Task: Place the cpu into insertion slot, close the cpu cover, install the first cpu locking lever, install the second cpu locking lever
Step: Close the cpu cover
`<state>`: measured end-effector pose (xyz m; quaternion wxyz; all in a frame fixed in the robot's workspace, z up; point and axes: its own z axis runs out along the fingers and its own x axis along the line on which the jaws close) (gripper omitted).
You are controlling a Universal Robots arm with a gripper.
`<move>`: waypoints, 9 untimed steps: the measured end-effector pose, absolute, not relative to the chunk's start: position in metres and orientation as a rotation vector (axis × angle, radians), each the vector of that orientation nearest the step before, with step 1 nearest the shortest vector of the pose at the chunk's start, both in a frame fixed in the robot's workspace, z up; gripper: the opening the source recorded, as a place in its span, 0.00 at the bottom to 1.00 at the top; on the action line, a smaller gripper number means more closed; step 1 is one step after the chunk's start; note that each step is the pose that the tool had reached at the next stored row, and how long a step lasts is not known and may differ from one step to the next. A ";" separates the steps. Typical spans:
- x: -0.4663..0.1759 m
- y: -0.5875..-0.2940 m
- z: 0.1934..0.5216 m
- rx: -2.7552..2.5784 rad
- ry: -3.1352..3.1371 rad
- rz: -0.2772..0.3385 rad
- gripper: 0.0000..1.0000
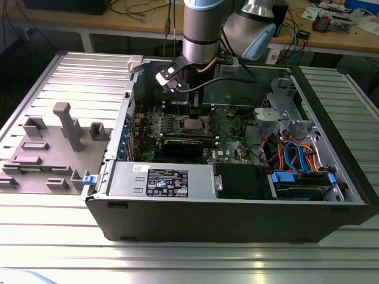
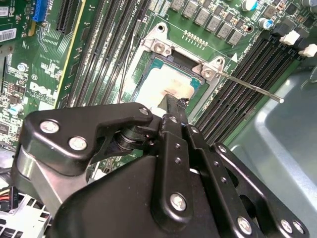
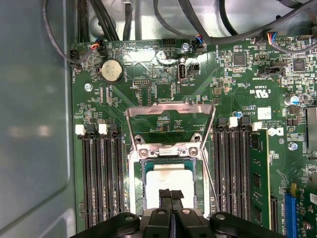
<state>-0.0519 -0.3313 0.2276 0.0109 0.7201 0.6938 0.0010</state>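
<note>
The cpu (image 3: 168, 179) lies flat in the insertion slot (image 3: 136, 184), its pale metal face up; it is also in the second wrist view (image 2: 166, 82). My gripper (image 3: 171, 194) is shut, its two black fingertips (image 2: 174, 106) pressed together right over the chip's near edge, with nothing between them. The cpu cover (image 3: 171, 107) stands raised on its hinge, so the green board shows through its window. One thin locking lever (image 2: 247, 87) sticks out free from the socket's corner. In the exterior view my arm (image 1: 198, 35) hangs over the socket (image 1: 194, 123) in the open computer case.
Black memory slots (image 3: 101, 178) flank the socket on both sides (image 3: 233, 173). A long black card (image 1: 188, 145) lies in front of the socket. Cables (image 1: 293, 157) and drive bays fill the case at the exterior view's right. A grey fixture tray (image 1: 53, 148) sits outside on the left.
</note>
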 end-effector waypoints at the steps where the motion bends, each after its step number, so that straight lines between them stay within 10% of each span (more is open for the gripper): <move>1: -0.052 -0.331 0.228 2.247 2.165 0.003 0.11; 9: -0.052 -0.331 0.229 2.247 2.165 0.003 0.11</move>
